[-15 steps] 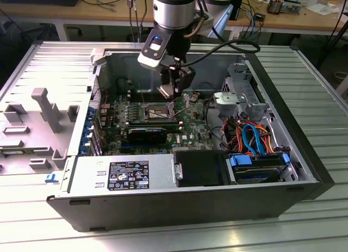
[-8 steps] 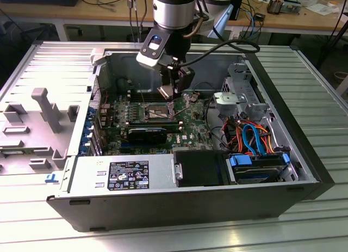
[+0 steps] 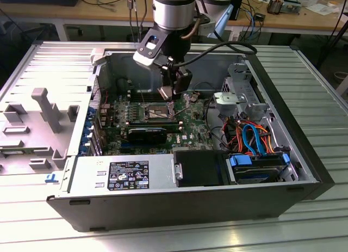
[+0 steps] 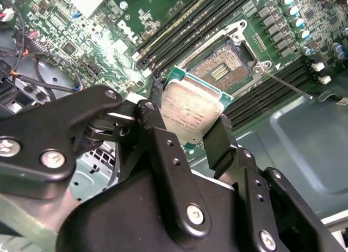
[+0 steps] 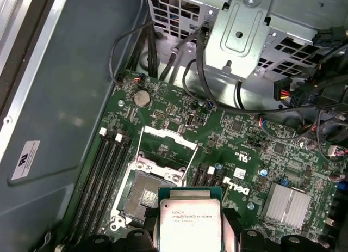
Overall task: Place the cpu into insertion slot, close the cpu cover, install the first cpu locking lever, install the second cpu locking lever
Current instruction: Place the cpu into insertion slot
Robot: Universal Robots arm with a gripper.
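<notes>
Second wrist view: cpu (image 4: 190, 115) metal-side up

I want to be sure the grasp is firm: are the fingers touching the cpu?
Touching. In the second wrist view the fingers of the gripper press on opposite edges of the cpu, with no gap on either side.

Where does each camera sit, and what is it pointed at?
Exterior view: off the arm, looking down into the open computer case; arm and gripper show.
First wrist view: on the wrist, facing the motherboard and insertion slot; fingers show.
Second wrist view: on the wrist, facing the same slot; fingers show.
Both wrist views share the gripped cpu.
</notes>
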